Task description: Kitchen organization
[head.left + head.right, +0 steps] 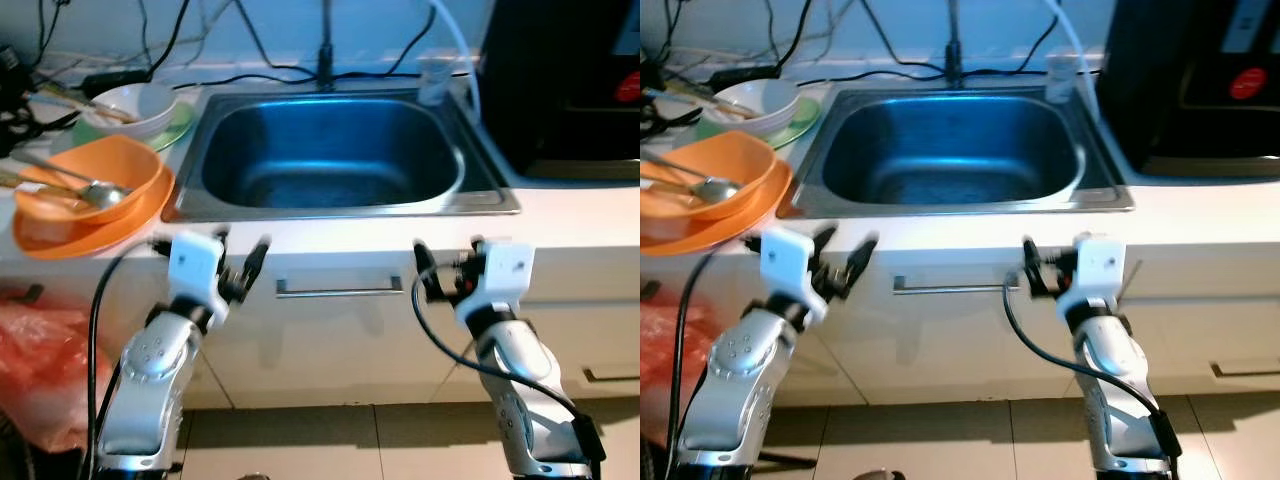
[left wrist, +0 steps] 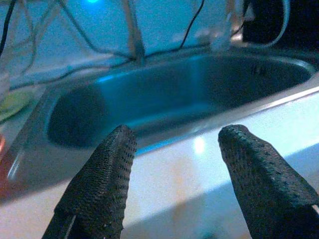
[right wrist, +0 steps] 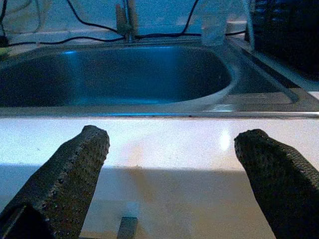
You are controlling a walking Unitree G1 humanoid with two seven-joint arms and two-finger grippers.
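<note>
Hovering just in front of the near edge of the white bench, the left pincer and the right pincer both hold their black fingers spread apart with nothing between them. Both point toward the steel sink, which is set into the bench just beyond them and looks bare inside. Below the pincers, between the two arms, a metal drawer handle runs across the cabinet front. Far left of the sink, an orange bowl sits on an orange plate with a spoon lying in it, and behind it a white bowl rests on a green plate. These dishes are probably what needs organizing, and no dish has been picked up yet. A faucet stands at the far rim of the sink, with dark cables trailing along the wall. A black appliance stands far right. Judging the risk: the orange plate overhangs the near bench edge close to the left arm, so a careless lift could tip it to the floor, and the loose spoon could slide out if the bowl tilts.
</note>
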